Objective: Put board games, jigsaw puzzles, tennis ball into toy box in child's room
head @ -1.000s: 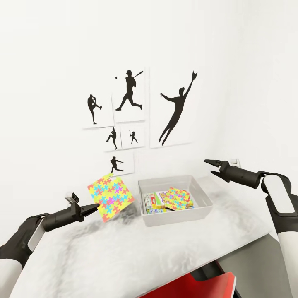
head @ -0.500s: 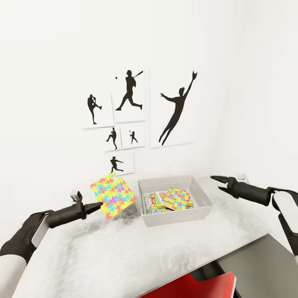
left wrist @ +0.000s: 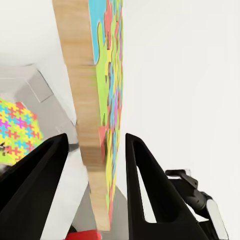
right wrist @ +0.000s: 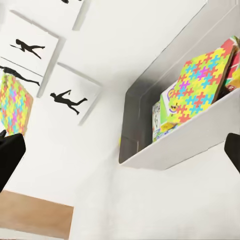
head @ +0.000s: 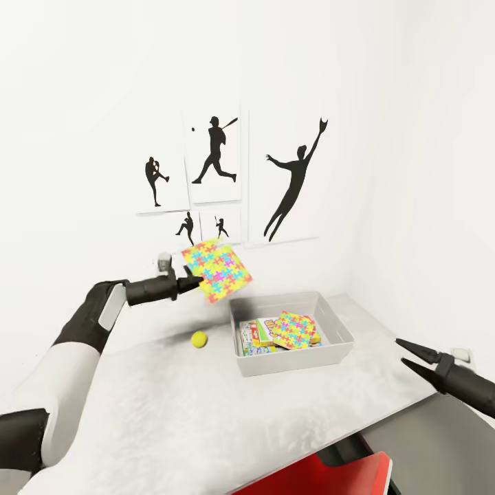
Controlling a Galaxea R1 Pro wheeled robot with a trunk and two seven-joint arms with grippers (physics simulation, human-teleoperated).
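Observation:
My left gripper (head: 194,280) is shut on the corner of a jigsaw puzzle (head: 217,270), held tilted in the air above the table, just left of the toy box (head: 275,300). In the left wrist view the puzzle (left wrist: 100,100) stands edge-on between the fingers (left wrist: 142,185). A second jigsaw puzzle (head: 294,329) lies inside the toy box on top of board games (head: 255,336). The tennis ball (head: 199,339) rests on the pale table (head: 172,412) left of the box. My right gripper (head: 404,352) hangs open, right of the box, holding nothing.
Black sports-silhouette pictures (head: 213,155) hang on the white wall behind the table. A dark grey top (head: 426,440) joins the table at the right. A red object (head: 323,474) sits under the front edge. A wall corner closes in behind the box.
My left arm has lifted the puzzle up and to the right, toward the box, and the tennis ball now shows beneath it. My right arm has dropped lower and drawn back to the right.

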